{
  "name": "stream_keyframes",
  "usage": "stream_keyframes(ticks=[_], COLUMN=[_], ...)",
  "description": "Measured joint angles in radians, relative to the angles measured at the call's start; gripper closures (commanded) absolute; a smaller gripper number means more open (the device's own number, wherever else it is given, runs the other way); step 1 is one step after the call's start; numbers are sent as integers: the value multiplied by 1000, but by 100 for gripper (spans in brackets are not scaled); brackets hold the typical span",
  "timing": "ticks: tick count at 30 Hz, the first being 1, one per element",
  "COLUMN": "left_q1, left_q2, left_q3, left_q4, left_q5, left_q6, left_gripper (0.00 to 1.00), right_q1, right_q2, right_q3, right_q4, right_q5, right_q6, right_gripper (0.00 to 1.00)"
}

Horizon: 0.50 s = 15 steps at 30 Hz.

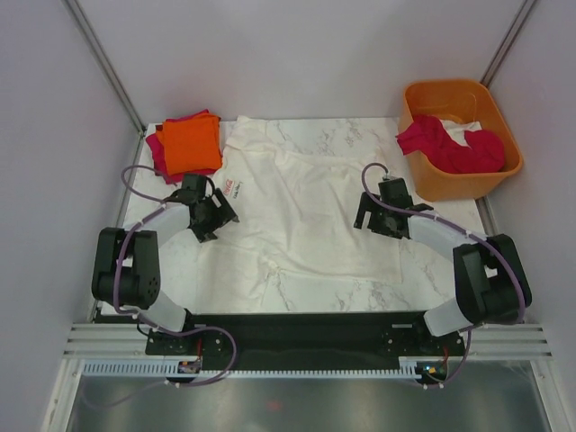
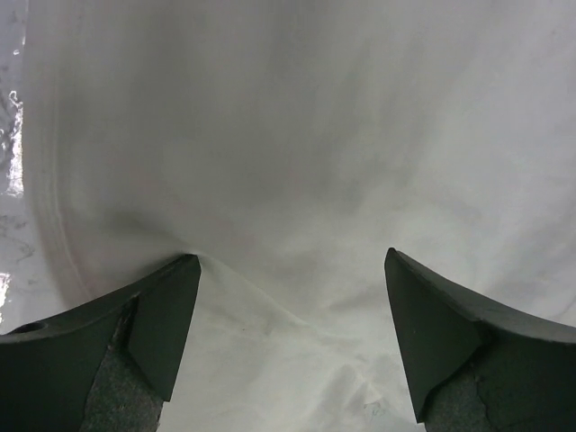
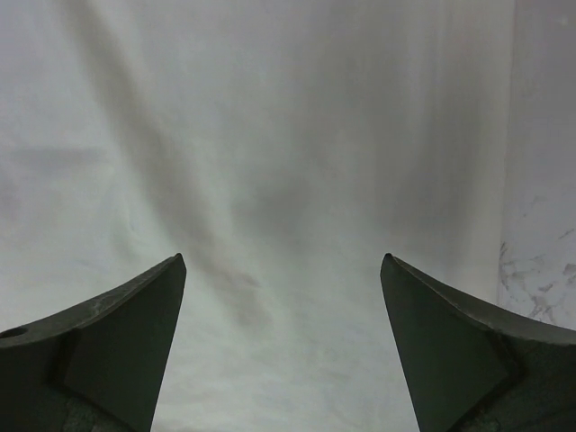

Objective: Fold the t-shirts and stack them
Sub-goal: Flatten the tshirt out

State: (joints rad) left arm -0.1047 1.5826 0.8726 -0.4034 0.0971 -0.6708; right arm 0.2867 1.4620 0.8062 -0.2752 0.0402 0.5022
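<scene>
- Top external view: white t-shirt [image 1: 306, 207] lay spread flat across the middle of the marble table [image 1: 360, 292], its red logo [image 1: 231, 185] toward the left.
- Left gripper [image 1: 220, 219]: jaws stood apart over the shirt's left part. The wrist view showed white cloth between the fingers and one tip at a raised crease.
- Right gripper [image 1: 367, 216]: jaws wide apart over the shirt's right part, nothing clamped.
- Folded orange t-shirt [image 1: 191, 144]: atop a folded magenta t-shirt [image 1: 157, 148], far-left corner.
- Orange tub [image 1: 450, 187]: far right, holding a crumpled magenta-red t-shirt [image 1: 450, 146].
</scene>
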Motion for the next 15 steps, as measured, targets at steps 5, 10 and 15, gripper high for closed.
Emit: stream_keyframes(ticks=[5, 10, 15], left_q1=[-1, -4, -5], left_q2=[-46, -232, -434], left_q3=[-72, -259, -391], left_q4=[113, 183, 153], left_q5=[-10, -18, -19], left_q6=[-69, -121, -135], left_gripper=[7, 7, 7], right_q1=[-66, -138, -159], right_q2=[81, 109, 72], right_q3=[-23, -19, -64], right_q4=[90, 161, 189], right_q5=[-55, -91, -63], right_q6=[18, 39, 55], right_gripper=[2, 2, 2])
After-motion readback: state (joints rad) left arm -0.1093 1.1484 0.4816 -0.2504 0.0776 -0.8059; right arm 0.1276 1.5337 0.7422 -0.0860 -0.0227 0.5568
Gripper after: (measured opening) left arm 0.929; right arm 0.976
